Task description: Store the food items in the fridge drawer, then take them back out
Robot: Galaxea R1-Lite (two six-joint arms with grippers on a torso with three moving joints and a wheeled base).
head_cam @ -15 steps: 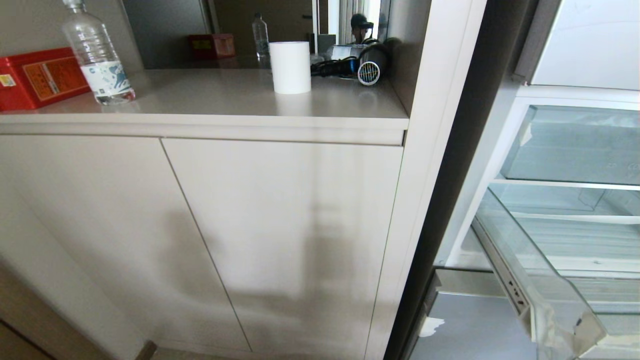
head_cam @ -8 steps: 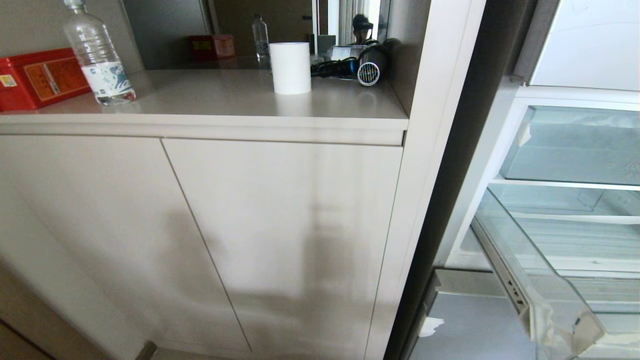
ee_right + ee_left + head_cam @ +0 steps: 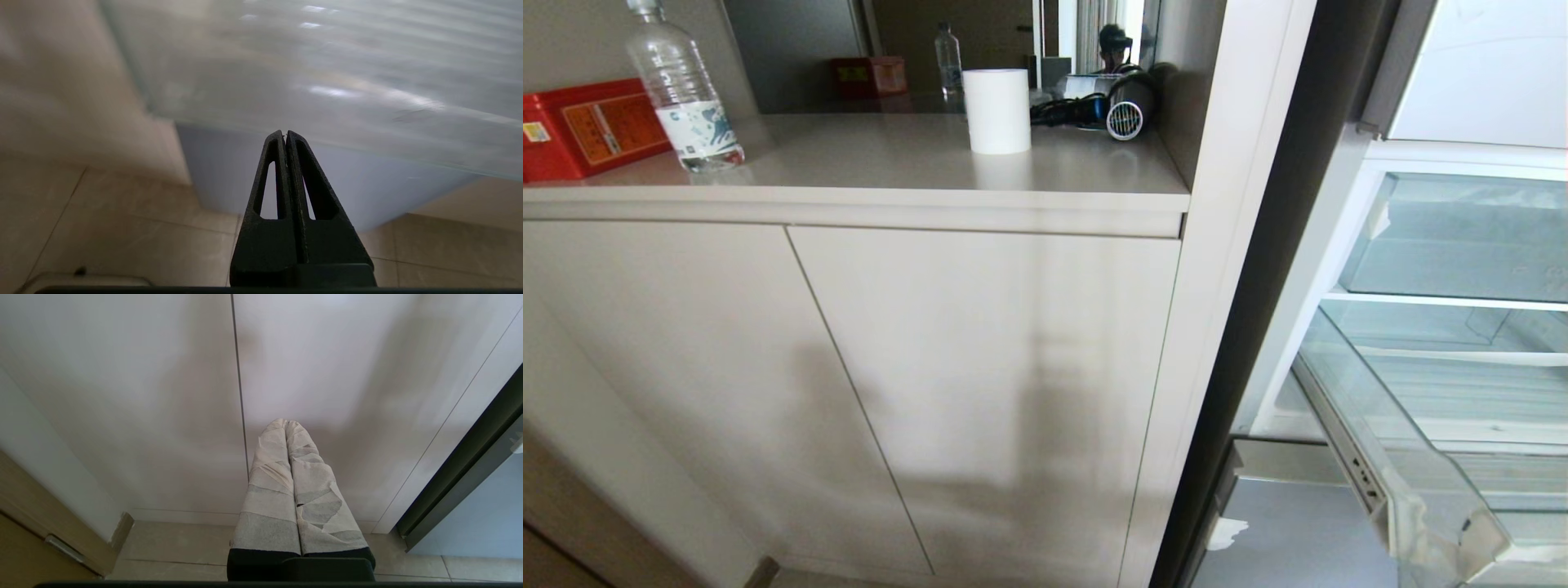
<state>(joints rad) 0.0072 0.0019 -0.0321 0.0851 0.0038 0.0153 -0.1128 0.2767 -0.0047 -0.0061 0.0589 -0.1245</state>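
Both hands pressed together, empty: right hand [image 3: 286, 134] nearer, just below the fridge drawer [image 3: 327, 73]; left hand [image 3: 286, 424] faces the cabinet [image 3: 327, 375].

The worktop [image 3: 866, 155] in the upper left of the head view is smooth and semi-glossy, mirroring the matt white cylinder [image 3: 996, 110] on it. Beside it stand a clear plastic bottle [image 3: 682, 90] and a glossy red box [image 3: 584, 126]. The cabinet doors [image 3: 980, 384] below look satin-smooth. At lower right, the fridge drawer [image 3: 1429, 482] is clear, ribbed plastic. The left end effector [image 3: 286, 424] is wrapped in creased pale tape; the right end effector [image 3: 285, 134] is grainy matt black plastic.
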